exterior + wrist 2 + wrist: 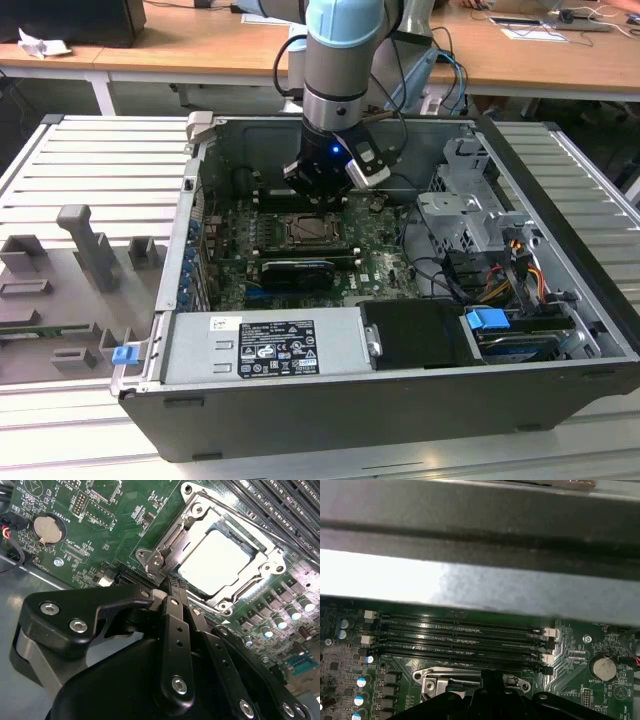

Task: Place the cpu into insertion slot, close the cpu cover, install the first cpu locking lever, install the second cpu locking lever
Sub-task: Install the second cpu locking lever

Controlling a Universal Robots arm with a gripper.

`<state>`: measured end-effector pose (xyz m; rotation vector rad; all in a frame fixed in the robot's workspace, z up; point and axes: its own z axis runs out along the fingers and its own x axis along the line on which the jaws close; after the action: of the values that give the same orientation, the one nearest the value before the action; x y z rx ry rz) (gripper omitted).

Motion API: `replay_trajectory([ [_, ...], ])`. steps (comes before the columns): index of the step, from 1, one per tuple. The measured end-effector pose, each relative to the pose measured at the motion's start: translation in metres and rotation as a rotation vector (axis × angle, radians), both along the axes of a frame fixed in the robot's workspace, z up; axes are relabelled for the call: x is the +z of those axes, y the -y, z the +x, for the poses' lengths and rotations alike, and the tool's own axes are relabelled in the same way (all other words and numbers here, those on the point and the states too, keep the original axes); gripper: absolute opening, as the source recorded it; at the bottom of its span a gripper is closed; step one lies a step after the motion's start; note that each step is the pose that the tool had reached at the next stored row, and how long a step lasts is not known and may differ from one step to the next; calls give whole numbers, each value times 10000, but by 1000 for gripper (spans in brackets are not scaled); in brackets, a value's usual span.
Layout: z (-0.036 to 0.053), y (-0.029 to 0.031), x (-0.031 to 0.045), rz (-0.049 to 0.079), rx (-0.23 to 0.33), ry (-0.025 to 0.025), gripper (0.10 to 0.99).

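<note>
Pincer, fingers pressed together, hangs just beside the cpu seated under the cpu cover.

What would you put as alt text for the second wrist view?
The gripper, fingers together, reaches the edge of the cpu cover, which lies closed over the pale cpu in its socket. Green motherboard surrounds it, with a round coin battery nearby.
</note>
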<state>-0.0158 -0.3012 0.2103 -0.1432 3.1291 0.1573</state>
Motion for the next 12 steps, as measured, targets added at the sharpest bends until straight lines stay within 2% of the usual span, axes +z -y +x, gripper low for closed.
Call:
replay_trajectory([
  [7,0,43,12,-1,0,-1,106],
  [12,0,43,153,0,-1,0,106],
])
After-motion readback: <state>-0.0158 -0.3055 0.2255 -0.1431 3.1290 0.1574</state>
